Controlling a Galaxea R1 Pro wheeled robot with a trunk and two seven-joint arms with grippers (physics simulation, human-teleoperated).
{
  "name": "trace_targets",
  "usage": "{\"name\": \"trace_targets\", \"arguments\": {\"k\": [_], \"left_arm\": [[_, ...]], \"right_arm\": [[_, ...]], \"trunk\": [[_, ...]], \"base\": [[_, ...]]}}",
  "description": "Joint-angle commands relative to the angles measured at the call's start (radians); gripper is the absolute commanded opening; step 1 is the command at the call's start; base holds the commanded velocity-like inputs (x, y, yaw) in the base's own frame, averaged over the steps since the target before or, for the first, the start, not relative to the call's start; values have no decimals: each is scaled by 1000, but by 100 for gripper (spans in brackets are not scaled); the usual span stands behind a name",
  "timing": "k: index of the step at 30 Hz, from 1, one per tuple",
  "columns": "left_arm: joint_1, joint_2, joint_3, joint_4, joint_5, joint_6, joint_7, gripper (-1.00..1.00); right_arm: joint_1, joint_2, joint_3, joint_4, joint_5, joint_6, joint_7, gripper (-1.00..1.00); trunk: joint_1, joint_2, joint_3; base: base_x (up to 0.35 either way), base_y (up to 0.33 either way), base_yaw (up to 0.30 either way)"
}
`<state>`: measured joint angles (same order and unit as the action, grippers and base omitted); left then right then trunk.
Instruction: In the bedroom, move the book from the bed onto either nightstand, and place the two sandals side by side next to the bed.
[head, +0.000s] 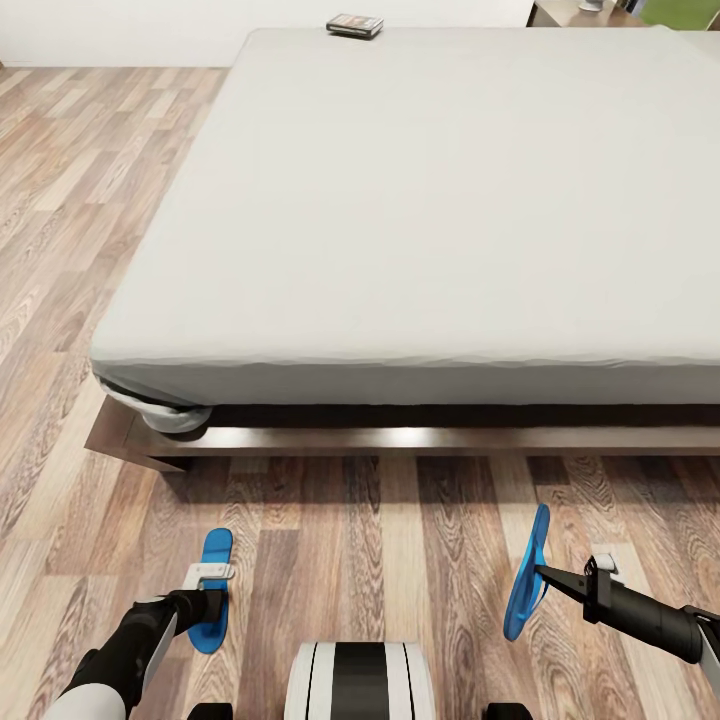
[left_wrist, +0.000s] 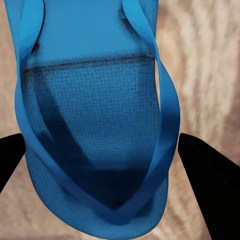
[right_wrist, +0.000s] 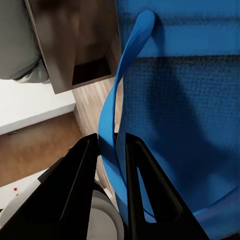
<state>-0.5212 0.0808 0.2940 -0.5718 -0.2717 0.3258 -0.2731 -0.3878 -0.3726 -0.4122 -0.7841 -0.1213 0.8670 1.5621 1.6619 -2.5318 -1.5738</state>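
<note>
- Bright blue flat flip-flop, left one (head: 212, 590): flat on wood-plank floor (head: 330, 560), sole down, long axis pointing toward bed; left tool (head: 212, 600) right over its near half
- Left tool: apart, dark fingers (left_wrist: 207, 185) flanking sandal's edges in left wrist view, no clear pinch on it
- Second bright blue flip-flop, right one (head: 527, 573): on edge, sole roughly vertical, tilted, long axis also roughly toward bed; seems off floor or barely touching, can't tell which
- Right tool (head: 545, 574): clamped on thin blue thong strap (right_wrist: 116, 125), fingers nearly together w/ strap between
- Large low bed, plain white mattress on dark brown wooden frame (head: 440, 230): just ahead of both sandals
- Key relation: right sandal well apart from left one, same line along bed foot; judged next move = rotate it flat, bring it left beside its mate, axes parallel; right arm already has it
- Small dark paperback book (head: 354, 25): at far mattress edge, well out of reach of both arms
- Head view gives the spacing betw. sandals; right wrist view gives the strap grip, plus bed frame corner (right_wrist: 75, 50)
</note>
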Motion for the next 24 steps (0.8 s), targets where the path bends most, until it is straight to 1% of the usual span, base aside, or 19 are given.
{"name": "trace_targets", "arguments": {"k": [1,3,4,24], "left_arm": [[0,-1,7,-2,-11,4,-9,-100],[0,-1,7,-2,-11,4,-9,-100],[0,-1,7,-2,-11,4,-9,-100],[0,-1,7,-2,-11,4,-9,-100]], "right_arm": [[0,0,0,0,-1,12,4,-100],[0,0,0,0,-1,12,4,-100],[0,0,0,0,-1,12,5,-100],[0,0,0,0,-1,12,5,-100]], "trunk": [[0,0,-1],[0,0,-1],[0,0,-4],[0,0,-4]], "base": [[0,0,0],[0,0,0],[0,0,0],[0,0,0]]}}
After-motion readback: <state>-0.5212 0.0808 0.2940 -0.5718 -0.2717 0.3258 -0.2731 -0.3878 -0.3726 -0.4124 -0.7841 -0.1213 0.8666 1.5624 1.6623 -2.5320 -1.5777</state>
